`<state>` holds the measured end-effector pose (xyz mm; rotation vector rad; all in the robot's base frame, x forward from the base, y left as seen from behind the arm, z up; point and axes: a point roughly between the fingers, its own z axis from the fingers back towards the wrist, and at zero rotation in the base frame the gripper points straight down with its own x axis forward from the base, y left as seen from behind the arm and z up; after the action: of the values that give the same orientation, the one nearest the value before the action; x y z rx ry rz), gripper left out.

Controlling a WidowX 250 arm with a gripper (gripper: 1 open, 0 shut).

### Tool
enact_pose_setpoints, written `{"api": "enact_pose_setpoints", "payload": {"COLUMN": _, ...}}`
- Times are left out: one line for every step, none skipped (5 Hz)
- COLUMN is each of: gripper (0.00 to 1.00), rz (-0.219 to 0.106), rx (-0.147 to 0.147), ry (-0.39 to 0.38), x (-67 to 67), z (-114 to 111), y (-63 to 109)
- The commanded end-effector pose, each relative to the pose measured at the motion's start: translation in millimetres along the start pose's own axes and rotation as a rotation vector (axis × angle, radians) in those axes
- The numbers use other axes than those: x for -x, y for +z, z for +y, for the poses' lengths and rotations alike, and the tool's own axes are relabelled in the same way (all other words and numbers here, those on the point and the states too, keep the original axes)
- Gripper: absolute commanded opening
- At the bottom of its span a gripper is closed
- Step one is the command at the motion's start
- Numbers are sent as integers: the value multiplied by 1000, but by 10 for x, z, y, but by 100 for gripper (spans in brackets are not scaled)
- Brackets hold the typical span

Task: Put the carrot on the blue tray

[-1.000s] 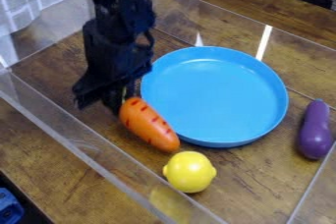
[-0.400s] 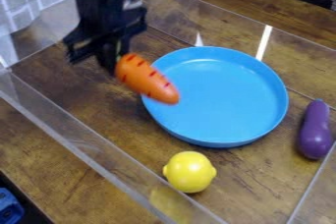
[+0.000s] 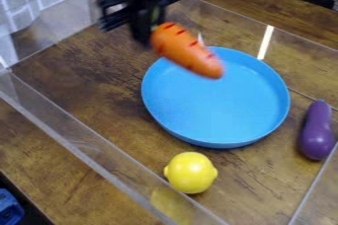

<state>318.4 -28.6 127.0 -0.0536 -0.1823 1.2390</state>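
Observation:
The orange carrot [image 3: 188, 52] with dark grooves hangs tilted in the air over the left part of the blue tray [image 3: 251, 111]. My gripper [image 3: 149, 27] is shut on the carrot's upper left end, where the leafy top is hidden by the fingers. The carrot's thick body points down and right, clear of the tray's surface. The round blue tray lies on the wooden table with nothing on it.
A yellow lemon [image 3: 191, 173] lies in front of the tray. A purple eggplant [image 3: 315, 130] lies at the tray's right. A clear plastic wall [image 3: 79, 140] runs along the front left. A white strip [image 3: 266, 41] lies behind the tray.
The gripper lifted the carrot off the table at the tray's left edge and carried it up and to the right, over the tray.

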Motion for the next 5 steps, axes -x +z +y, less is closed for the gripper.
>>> {"api": "enact_pose_setpoints", "payload": {"gripper": 0, "rz": -20, "rx": 54, "ry": -23, "x": 226, "z": -154, "y": 206}}
{"api": "enact_pose_setpoints", "payload": {"gripper": 0, "rz": -30, "rx": 53, "ry": -19, "x": 471, "z": -191, "y": 172}}
{"api": "enact_pose_setpoints", "payload": {"gripper": 0, "rz": -57, "rx": 66, "ry": -65, "x": 610, "z": -264, "y": 129}}
{"api": "enact_pose_setpoints", "payload": {"gripper": 0, "rz": -71, "rx": 76, "ry": -98, "x": 630, "z": -304, "y": 153}}
{"api": "enact_pose_setpoints", "payload": {"gripper": 0, "rz": -98, "rx": 71, "ry": -119, "x": 652, "z": -233, "y": 82}}
